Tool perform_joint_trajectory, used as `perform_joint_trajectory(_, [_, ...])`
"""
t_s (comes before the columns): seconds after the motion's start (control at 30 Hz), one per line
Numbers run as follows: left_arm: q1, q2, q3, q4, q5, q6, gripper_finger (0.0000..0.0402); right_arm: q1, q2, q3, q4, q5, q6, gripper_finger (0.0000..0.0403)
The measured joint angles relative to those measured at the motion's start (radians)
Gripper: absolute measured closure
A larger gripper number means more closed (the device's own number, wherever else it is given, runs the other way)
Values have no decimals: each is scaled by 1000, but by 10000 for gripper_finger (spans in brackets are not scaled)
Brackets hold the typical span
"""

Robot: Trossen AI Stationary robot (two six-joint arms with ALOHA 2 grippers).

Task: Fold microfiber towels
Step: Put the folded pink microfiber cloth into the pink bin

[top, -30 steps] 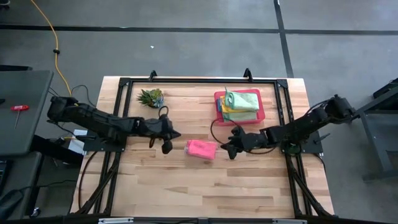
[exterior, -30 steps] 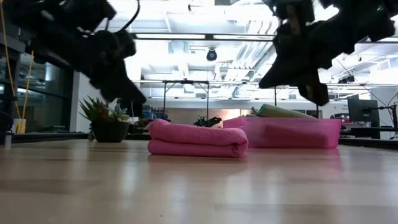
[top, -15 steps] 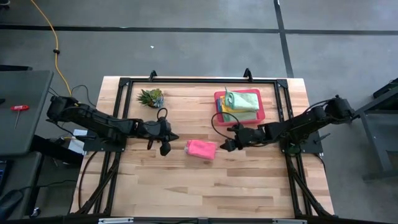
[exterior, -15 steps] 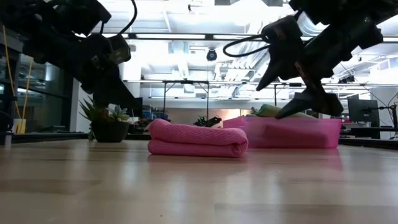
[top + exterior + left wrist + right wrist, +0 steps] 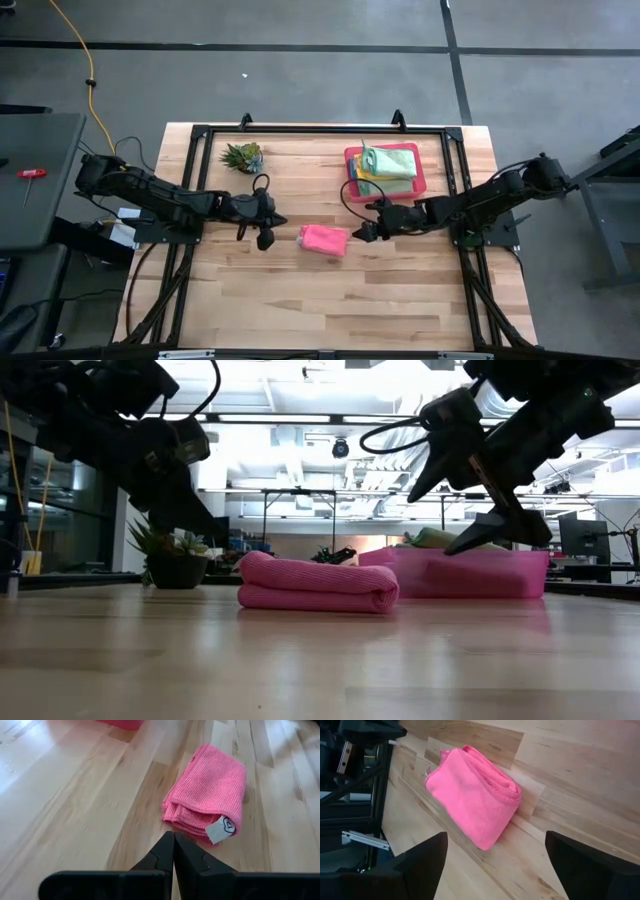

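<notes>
Microfiber towel in pink (image 5: 323, 240), folded into a thick bundle, lies near the middle of the wooden bench (image 5: 300, 300), its white tag facing the left arm. Right end effector (image 5: 364, 232) hovers just beside the bundle on the tray side, fingers spread wide and empty, clear of the cloth; in the low view it hangs above the bench surface (image 5: 470, 500). Left end effector (image 5: 265, 240) waits on the opposite side, near but not touching, fingers pressed together and holding nothing. Other folded towels (image 5: 388, 162), green and yellow layers showing, sit stacked in the pink tray (image 5: 385, 192) behind the right arm. A small potted plant (image 5: 243, 156) stands at the far edge.
</notes>
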Motion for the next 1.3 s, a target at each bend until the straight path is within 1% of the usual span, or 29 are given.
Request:
perform_joint_trajectory(0.4, [0,0,0,-7,2,0,402,-53,0,0,1,2,-3,75])
perform_joint_trajectory(1.1, [0,0,0,-7,2,-8,401,-53,0,0,2,2,25,75])
perform_joint_trajectory(1.3, [0,0,0,-7,2,-8,402,-53,0,0,1,35,56,75])
